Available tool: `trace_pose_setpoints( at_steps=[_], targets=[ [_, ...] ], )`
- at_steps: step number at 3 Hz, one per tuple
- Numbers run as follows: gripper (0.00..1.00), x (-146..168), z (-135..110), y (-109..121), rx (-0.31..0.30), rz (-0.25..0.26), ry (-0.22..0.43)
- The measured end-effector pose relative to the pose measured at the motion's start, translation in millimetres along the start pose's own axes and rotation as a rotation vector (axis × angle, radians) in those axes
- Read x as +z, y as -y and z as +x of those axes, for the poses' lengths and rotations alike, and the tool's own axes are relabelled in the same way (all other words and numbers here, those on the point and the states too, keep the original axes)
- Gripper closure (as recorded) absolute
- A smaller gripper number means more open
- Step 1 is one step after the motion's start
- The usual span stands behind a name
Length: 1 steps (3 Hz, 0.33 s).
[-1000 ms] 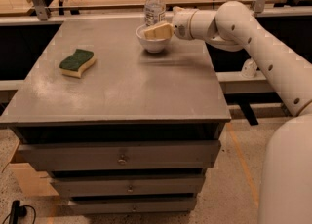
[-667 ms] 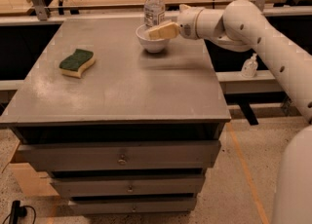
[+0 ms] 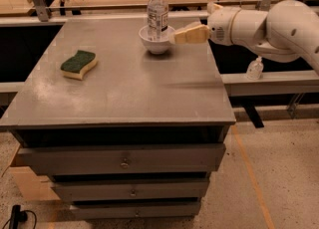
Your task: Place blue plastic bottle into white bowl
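Withdrawn end effector (image 3: 175,37) beside white bowl (image 3: 155,47), bottle (image 3: 157,11) inside; sponge (image 3: 79,64) apart.

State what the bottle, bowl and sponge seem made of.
Blue plastic bottle: clear, glossy plastic, with a see-through wall. White bowl: smooth white, perhaps ceramic or plastic. Sponge: soft yellow foam with a rough green scouring top. The claw sits beside the bowl's rim.
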State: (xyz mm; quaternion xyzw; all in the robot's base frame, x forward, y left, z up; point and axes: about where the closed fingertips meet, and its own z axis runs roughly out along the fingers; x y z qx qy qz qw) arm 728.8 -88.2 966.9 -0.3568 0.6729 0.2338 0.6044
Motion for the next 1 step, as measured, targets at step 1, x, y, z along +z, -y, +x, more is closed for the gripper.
trace_pose_setpoints(
  at_steps=[1],
  targets=[
    [0.00, -14.0, 2.7, 3.0, 0.002, 0.015, -0.007]
  ],
)
